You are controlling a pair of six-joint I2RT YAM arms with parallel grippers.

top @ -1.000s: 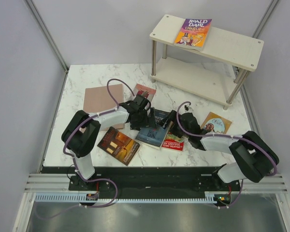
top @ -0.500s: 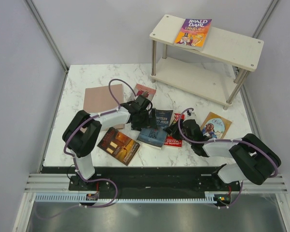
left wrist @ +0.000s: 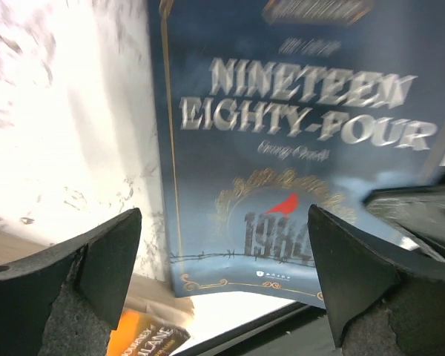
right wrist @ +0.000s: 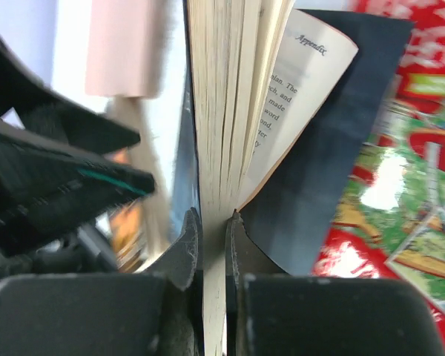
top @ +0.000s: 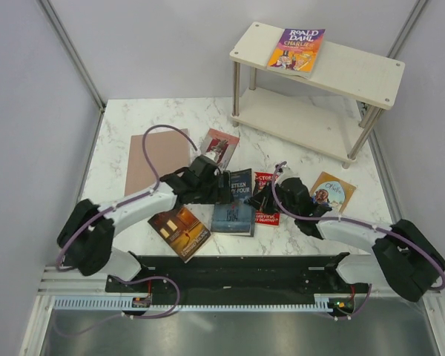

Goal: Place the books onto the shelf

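Nearest the arm bases, a dark brown-orange book (top: 179, 228) lies flat on the marble table (top: 133, 119), close to the front edge. Just beyond it is the dark blue Nineteen Eighty-Four (left wrist: 297, 133), face up, its right side overlapping the red Treehouse book (top: 267, 215). The left gripper (top: 216, 187) hovers low over the blue cover's left part, its fingers (left wrist: 96, 267) spread wide with nothing between them. The right gripper (right wrist: 213, 222) is clamped on that same blue book from the opposite side: its wrist view shows both fingers pinching a sheaf of cream pages at their edge, the remaining leaves and the dark cover fanning open above the red book. To the right, apart from these, the orange Othello (top: 331, 191) lies flat. Further back on the left sits a flat dusty-pink sheet (top: 157, 159), and just beside its right edge the pale pink-red book (top: 219, 143). At the far right stands the shelf (top: 360, 74), its lower board bare, with the purple-orange Roald Dahl book (top: 297, 48) lying flat on the top board
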